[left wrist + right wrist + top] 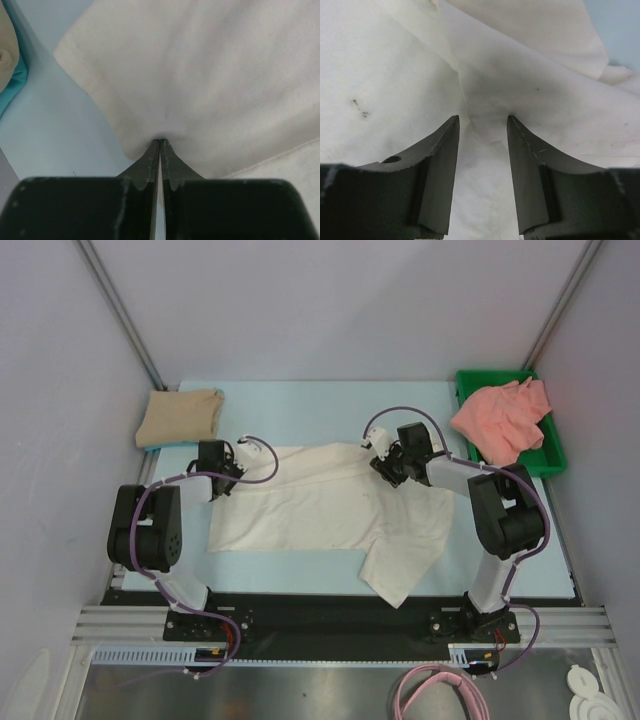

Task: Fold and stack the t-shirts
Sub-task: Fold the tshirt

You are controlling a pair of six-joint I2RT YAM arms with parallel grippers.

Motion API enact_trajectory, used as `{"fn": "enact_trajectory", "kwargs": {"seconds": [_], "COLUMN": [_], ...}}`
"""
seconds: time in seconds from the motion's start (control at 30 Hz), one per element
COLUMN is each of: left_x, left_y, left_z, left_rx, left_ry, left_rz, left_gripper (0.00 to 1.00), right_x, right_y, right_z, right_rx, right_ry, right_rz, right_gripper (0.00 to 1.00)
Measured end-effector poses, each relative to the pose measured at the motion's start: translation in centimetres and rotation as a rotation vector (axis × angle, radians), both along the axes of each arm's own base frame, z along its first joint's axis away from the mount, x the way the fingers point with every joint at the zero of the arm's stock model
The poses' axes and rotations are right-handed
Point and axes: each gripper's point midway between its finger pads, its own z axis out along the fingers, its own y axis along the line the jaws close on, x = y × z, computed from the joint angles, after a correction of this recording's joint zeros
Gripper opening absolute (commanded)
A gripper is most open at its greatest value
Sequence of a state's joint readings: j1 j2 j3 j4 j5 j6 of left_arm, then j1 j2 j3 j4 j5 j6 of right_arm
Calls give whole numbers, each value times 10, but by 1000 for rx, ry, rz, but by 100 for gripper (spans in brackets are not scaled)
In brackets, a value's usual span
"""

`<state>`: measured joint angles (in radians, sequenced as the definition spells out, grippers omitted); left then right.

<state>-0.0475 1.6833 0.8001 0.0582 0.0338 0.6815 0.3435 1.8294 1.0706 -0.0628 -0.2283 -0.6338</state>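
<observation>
Pinching cream-white t-shirt [210,75] edge, left claw [160,142] clamped, wrist low; right claw [483,118] apart, seemingly pressing same shirt.

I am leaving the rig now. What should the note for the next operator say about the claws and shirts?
The left claw is shut on the left edge of the cream-white cotton t-shirt, spread mid-table.
The right claw is open over its far right part.
Done: the tan-beige cotton t-shirt lies folded at the far left.
Left: fold the cream one and the salmon-pink cotton t-shirt, crumpled in the green plastic tray, then stack all.
</observation>
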Motion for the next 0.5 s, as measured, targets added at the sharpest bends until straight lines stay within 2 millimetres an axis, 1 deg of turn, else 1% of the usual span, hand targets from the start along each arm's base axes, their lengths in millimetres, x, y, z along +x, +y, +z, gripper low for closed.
{"fn": "enact_trajectory", "kwargs": {"seconds": [0.03,0.13,0.17,0.23,0.27,0.4,0.5], "left_x": [0,0,0,0,0,0,0], "left_y": [0,0,0,0,0,0,0], "left_z": [0,0,0,0,0,0,0], "left_rx": [0,0,0,0,0,0,0], "left_ry": [0,0,0,0,0,0,0], "left_rz": [0,0,0,0,0,1,0], "left_gripper": [7,7,7,7,7,7,7], "right_x": [-1,0,0,1,1,4,4], "right_y": [1,1,0,-1,-2,-6,-8], "right_z": [0,0,0,0,0,0,0], "right_rx": [-5,-15,-19,-28,-32,-45,-55], "right_ry": [-1,-7,-8,-13,-14,-29,-36], "right_rz": [2,5,1,-3,-8,-23,-31], "right_gripper": [47,38,29,21,15,4,0]}}
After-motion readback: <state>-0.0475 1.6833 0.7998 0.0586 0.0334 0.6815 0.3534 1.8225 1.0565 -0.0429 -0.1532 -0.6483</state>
